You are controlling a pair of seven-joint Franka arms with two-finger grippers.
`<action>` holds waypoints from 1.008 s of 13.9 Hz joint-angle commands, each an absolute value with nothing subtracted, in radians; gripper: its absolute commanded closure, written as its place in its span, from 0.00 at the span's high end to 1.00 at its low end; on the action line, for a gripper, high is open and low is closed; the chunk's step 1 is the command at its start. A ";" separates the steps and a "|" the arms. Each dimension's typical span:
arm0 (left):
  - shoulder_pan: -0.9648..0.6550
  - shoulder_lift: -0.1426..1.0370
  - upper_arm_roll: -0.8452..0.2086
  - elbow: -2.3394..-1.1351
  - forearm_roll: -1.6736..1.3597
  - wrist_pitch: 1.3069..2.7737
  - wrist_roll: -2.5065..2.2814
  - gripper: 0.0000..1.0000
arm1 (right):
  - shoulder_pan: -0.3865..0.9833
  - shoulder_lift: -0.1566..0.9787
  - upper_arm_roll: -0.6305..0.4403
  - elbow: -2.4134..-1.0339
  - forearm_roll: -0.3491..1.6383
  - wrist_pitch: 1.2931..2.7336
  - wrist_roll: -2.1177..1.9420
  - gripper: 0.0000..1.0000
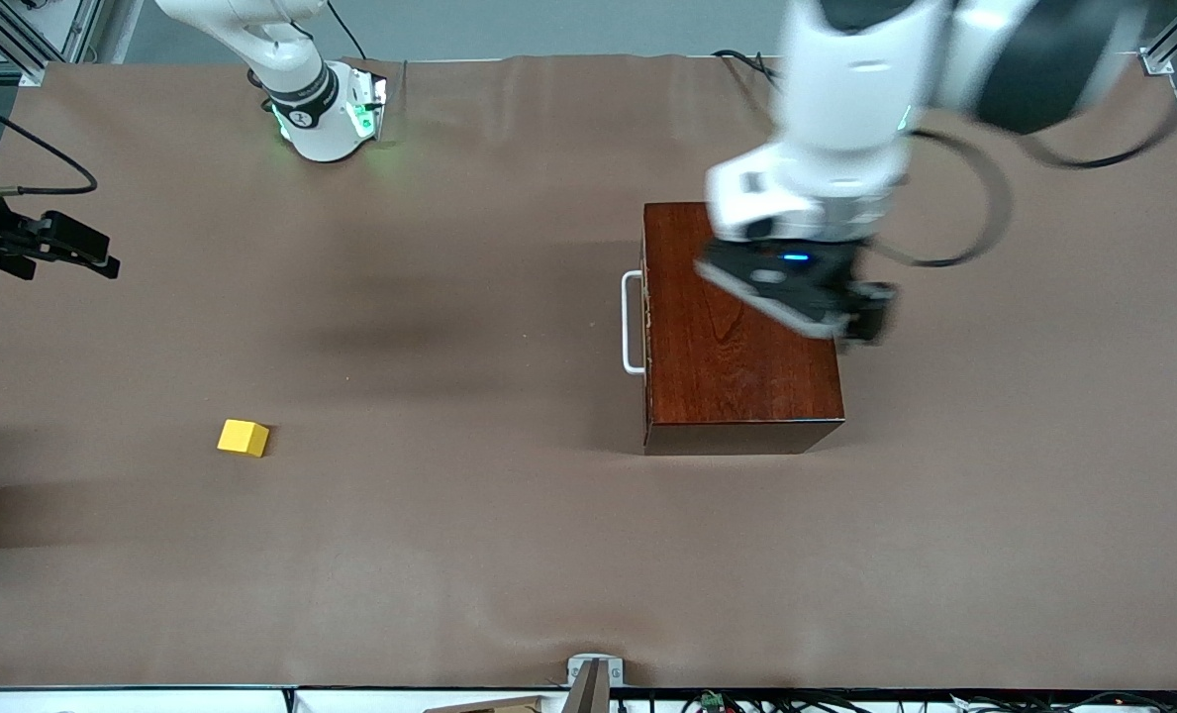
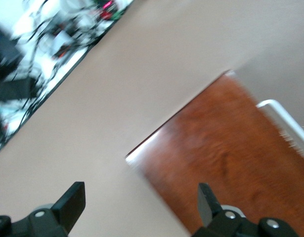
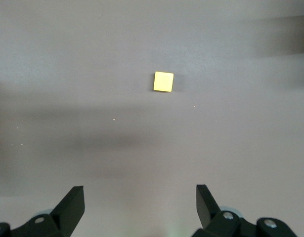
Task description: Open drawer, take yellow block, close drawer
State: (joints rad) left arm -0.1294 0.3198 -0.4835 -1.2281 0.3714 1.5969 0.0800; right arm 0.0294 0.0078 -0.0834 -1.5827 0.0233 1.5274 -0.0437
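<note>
Hovering over the closed drawer's (image 1: pixel 647 327) box at center right, left end effector (image 2: pixel 137 205) open, empty; right end effector (image 3: pixel 139 205) open over tabletop (image 1: pixel 449 555), yellow block (image 1: pixel 244 438) lower left.

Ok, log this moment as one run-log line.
drawer: closed in wooden box | yellow block: on table, toward right arm's end | left gripper: open, over box | right gripper: open, over bare table

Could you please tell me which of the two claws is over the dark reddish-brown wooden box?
The left claw, open, hangs over the glossy dark reddish-brown wooden box; the right claw, also open, is over bare table above the small yellow block.
</note>
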 commanded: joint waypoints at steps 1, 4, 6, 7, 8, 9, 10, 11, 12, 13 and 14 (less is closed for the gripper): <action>-0.016 0.238 -0.467 -1.264 0.246 1.554 0.078 1.00 | 0.018 0.014 -0.075 -1.566 0.025 1.525 -0.032 1.00; -0.069 0.170 -0.257 -1.267 0.131 1.473 0.075 1.00 | 0.014 0.014 -0.075 -1.565 0.023 1.528 -0.032 1.00; -0.097 0.143 -0.155 -1.278 0.083 1.428 0.072 1.00 | 0.012 0.015 -0.077 -1.565 0.021 1.529 -0.032 1.00; -0.098 0.131 -0.125 -1.284 0.052 1.408 0.071 1.00 | 0.011 0.015 -0.077 -1.565 0.021 1.529 -0.034 1.00; -0.098 0.112 -0.088 -1.307 0.023 1.398 0.072 1.00 | 0.011 0.015 -0.077 -1.565 0.021 1.529 -0.034 1.00; -0.097 0.091 -0.060 -1.340 0.008 1.407 0.074 1.00 | 0.011 0.015 -0.077 -1.565 0.021 1.529 -0.034 1.00; -0.097 0.075 -0.036 -1.367 -0.011 1.414 0.075 1.00 | 0.011 0.015 -0.077 -1.565 0.021 1.529 -0.034 1.00; -0.097 0.061 -0.017 -1.393 -0.018 1.439 0.077 1.00 | 0.011 0.015 -0.077 -1.565 0.021 1.528 -0.034 1.00; -0.097 0.040 -0.015 -1.435 -0.020 1.480 0.077 1.00 | 0.011 0.015 -0.077 -1.565 0.021 1.528 -0.034 1.00; -0.094 0.005 -0.014 -1.501 -0.018 1.535 0.077 1.00 | 0.011 0.015 -0.077 -1.565 0.021 1.529 -0.034 1.00; -0.092 -0.029 -0.003 -1.561 -0.018 1.581 0.077 1.00 | 0.011 0.015 -0.077 -1.565 0.021 1.528 -0.034 1.00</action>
State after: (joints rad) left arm -0.0846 0.0727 -0.0201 -1.4057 -0.0008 1.4887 0.0814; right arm 0.0290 0.0082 -0.0890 -1.5819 0.0222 1.5338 -0.0437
